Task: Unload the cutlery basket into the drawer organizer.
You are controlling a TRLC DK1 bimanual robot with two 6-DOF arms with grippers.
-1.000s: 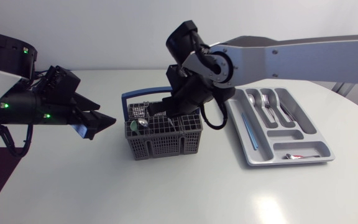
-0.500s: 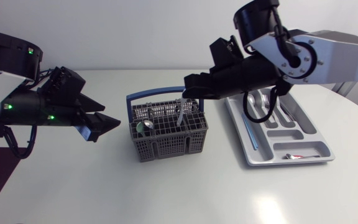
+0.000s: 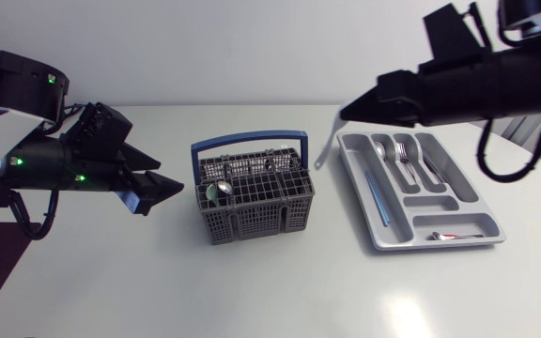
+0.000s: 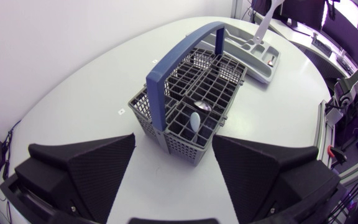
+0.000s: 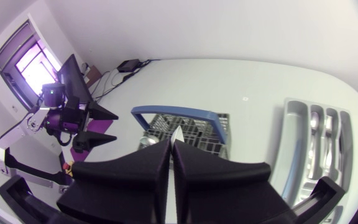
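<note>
Right gripper (image 3: pixel 346 110): clenched on a slim white piece (image 3: pixel 324 152), likely plastic, though it shows too thin to be sure; the piece hangs down from the fingertips, clear of the table
Held piece, place: at 2 o'clock from the cutlery basket (image 3: pixel 252 214), between it and the drawer organizer (image 3: pixel 377 236), touching neither
Left gripper (image 3: pixel 162 184): fingers spread wide, nothing between them, at 9 o'clock from the basket, just beside it
Basket: grey, blue handle (image 3: pixel 248 141) upright; a spoon (image 3: pixel 216 189) stands in its 9 o'clock end
Organizer: at 3 o'clock from the basket; silver cutlery (image 3: pixel 394 155) in the long slots, a pale blue piece (image 3: pixel 376 195) in the slot nearest the basket, a small piece (image 3: pixel 454 235) in the cross slot at 6 o'clock
</note>
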